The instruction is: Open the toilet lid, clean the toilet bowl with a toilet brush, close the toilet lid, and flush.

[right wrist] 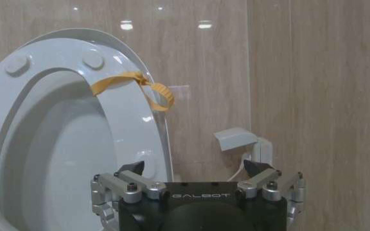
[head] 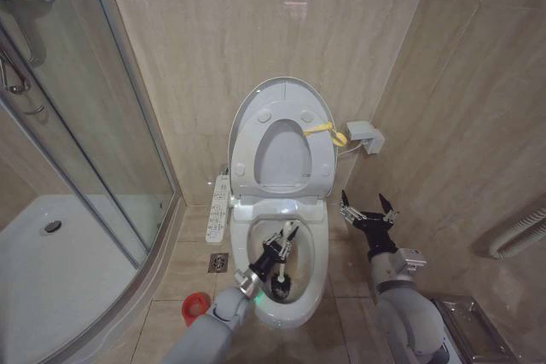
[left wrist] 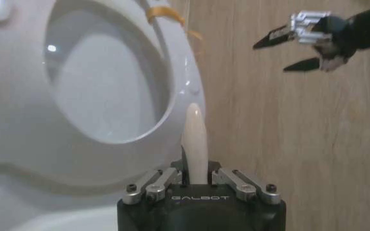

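Gripping the toilet brush (head: 283, 255) by its white handle, my left gripper (head: 275, 255) is pinched shut low in the frame's centre, the dark head seemingly down inside the stained toilet bowl (head: 317, 253). Above it, the toilet lid (head: 281, 91) stands raised against the wall. My right gripper (head: 367, 212) hovers right of centre, fingers spread.
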You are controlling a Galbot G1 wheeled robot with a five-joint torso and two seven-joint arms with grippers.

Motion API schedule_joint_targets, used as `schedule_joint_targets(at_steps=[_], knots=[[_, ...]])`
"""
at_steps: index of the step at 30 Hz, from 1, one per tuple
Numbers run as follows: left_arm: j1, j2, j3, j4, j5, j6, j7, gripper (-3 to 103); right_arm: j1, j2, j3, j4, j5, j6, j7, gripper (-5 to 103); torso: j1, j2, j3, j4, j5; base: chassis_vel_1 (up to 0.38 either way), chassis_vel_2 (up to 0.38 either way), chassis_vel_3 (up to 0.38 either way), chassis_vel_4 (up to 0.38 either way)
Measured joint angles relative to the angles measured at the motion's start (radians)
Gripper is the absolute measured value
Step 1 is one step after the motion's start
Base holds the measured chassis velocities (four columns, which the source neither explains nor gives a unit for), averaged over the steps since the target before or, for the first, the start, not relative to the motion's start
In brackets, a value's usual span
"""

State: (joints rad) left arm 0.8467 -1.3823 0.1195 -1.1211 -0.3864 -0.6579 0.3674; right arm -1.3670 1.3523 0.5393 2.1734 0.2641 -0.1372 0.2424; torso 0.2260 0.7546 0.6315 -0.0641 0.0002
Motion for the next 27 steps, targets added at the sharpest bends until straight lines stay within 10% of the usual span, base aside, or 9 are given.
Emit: schedule_joint_targets(at_steps=[27], knots=[[-0.096,-0.038,-0.04,0.22,0.012,-0.026,0.019,20,0.0,0.0,0.0,0.0,0.0,0.0,0.0,100,0.0,0.0,0.0,0.0,-0.0001,0.0,0.0,0.0,0.0]])
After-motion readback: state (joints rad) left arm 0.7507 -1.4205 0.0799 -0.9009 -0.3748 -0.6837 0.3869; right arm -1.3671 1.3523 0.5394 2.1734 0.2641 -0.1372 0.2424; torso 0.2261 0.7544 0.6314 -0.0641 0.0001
